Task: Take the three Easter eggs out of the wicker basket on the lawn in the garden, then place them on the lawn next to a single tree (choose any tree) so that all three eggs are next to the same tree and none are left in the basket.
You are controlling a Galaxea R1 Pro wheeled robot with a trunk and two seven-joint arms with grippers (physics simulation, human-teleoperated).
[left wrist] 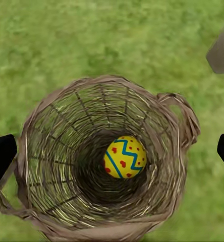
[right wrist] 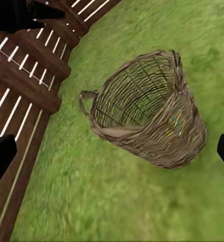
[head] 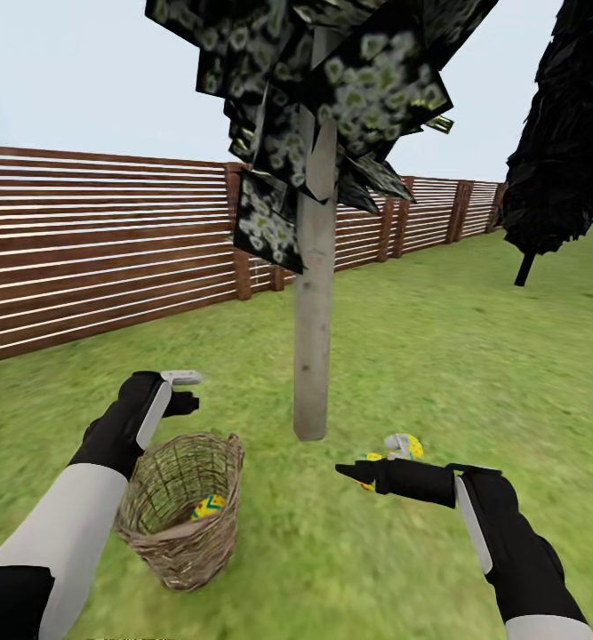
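The wicker basket [head: 182, 511] sits on the lawn [head: 438, 356] at seven o'clock from the tree [head: 315, 338], one egg [left wrist: 124, 157] inside; another egg [head: 407, 444] lies at four o'clock.

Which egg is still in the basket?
The egg at the bottom of the basket, under the left hand; other egg colours show on grass by the tree.

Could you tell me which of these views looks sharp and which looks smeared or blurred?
Left wrist view: the egg in the wicker basket is crisp. Right wrist view: lawn and fence are softly smeared. Head view: grass streaks toward the lower edges; the tree trunk casts no visible shadow.
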